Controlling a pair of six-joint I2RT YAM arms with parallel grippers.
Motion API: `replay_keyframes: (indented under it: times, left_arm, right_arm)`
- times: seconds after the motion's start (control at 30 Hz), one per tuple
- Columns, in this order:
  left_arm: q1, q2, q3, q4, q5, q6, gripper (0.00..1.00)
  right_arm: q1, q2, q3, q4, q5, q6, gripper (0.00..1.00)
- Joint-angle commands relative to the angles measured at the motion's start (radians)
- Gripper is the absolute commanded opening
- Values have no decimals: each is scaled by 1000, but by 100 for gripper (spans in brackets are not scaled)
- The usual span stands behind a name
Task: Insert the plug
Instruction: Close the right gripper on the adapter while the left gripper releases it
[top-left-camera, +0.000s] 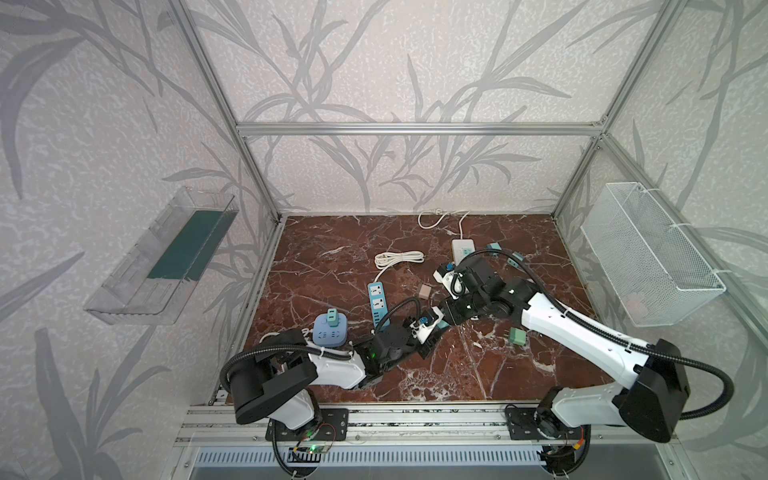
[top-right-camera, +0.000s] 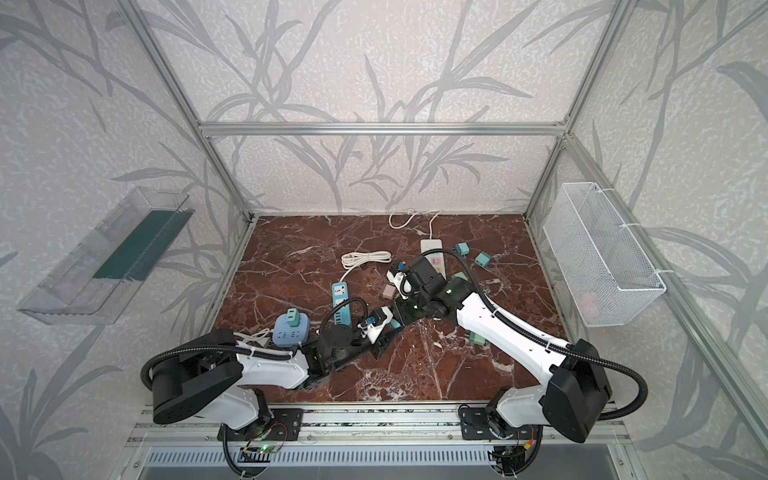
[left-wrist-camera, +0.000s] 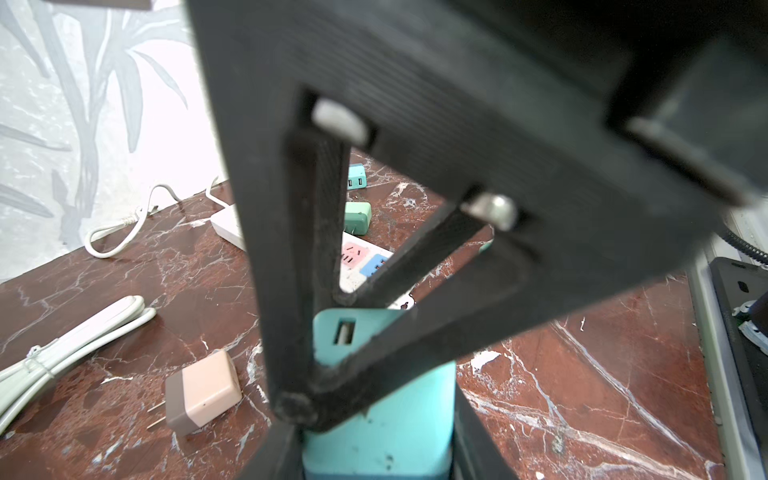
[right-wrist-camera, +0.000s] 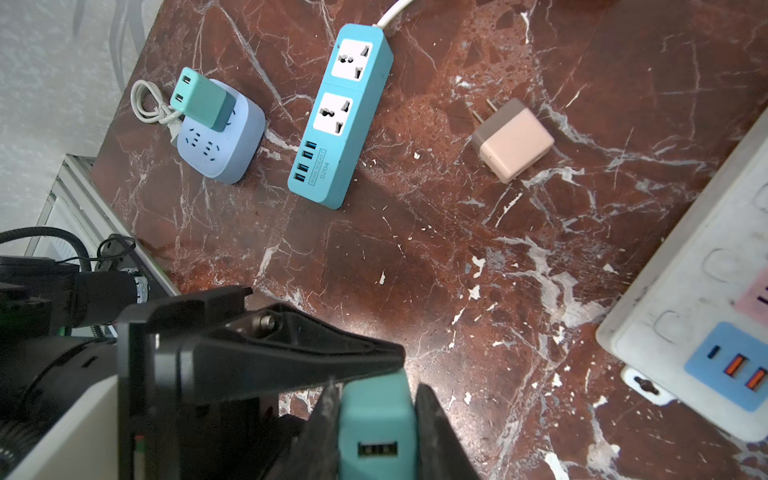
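The teal plug (right-wrist-camera: 376, 428) hangs mid-table, held by the left gripper alone, with the right gripper's fingers around it but not yet closed. Its prongs are hidden, and in both top views the meeting grippers cover it. The teal power strip (right-wrist-camera: 340, 116) lies nearby, to the left.

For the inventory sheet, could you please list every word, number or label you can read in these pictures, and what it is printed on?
"S204": on the teal power strip, beside its USB ports.
Boxed small print next to it: too small to read.
White power strip, round socket, pink charger: no readable text.
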Motion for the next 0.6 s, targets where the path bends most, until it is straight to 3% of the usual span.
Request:
replay_keyframes:
  times: [0.0,0.13,0.2,0.27,0.47,0.57]
  left_arm:
    - [-5,-30,-14,33,-36,12,0]
    - [-4,-33,-13,32,-36,14,0]
    - [-4,-35,-14,31,-40,16,0]
    - [-5,-37,-14,31,-41,18,0]
    - [-4,-45,-14,36,-45,19,0]
    - [-4,-55,-15,31,-44,24,0]
  right_arm:
    - [-5,-3,38,-24,-6,7,46]
    - [-5,-12,32,-33,-4,-3,45]
    - [-5,-15,29,-39,3,-8,34]
    - [-5,-14,32,-42,-9,-9,31]
    - [-5,4,32,-33,-45,-12,44]
    - [-5,10,32,-32,-52,-14,41]
